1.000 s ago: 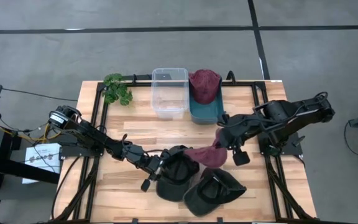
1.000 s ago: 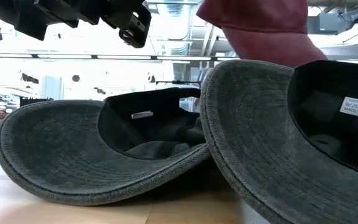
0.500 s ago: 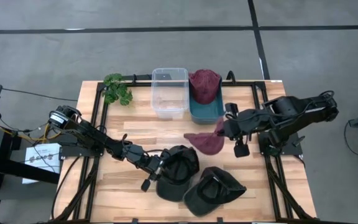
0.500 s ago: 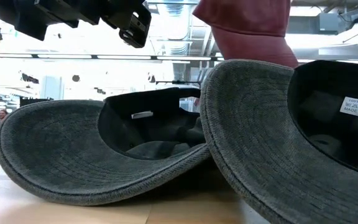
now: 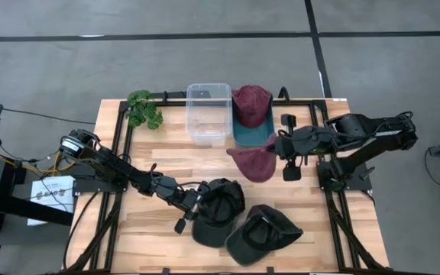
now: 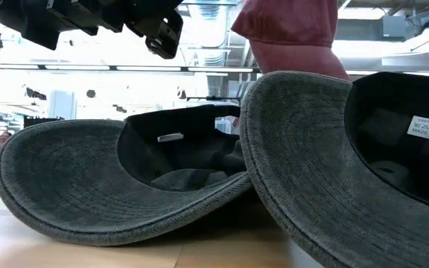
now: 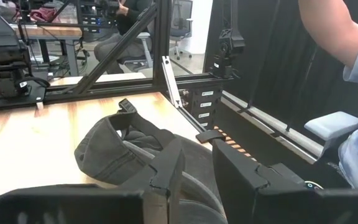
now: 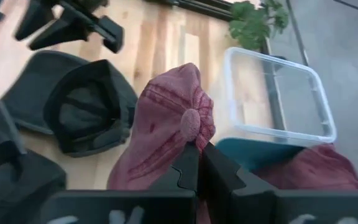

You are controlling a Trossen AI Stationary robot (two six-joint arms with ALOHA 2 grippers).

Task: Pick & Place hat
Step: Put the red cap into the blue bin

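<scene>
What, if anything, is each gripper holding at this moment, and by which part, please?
The right gripper is shut on the red cap, pinching its crown by the top button. The left gripper sits at a dark cap; a hold cannot be told.

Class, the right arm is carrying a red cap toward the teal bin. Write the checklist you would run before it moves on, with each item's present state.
1. Right gripper shut on the carried red cap: ok.
2. Cap lifted off the table: ok.
3. Cap fully over the teal bin: not ok, beside it.
4. Bin has room: cannot tell; another red cap lies in it.
5. Left gripper away from the path, at a dark cap: ok.
</scene>
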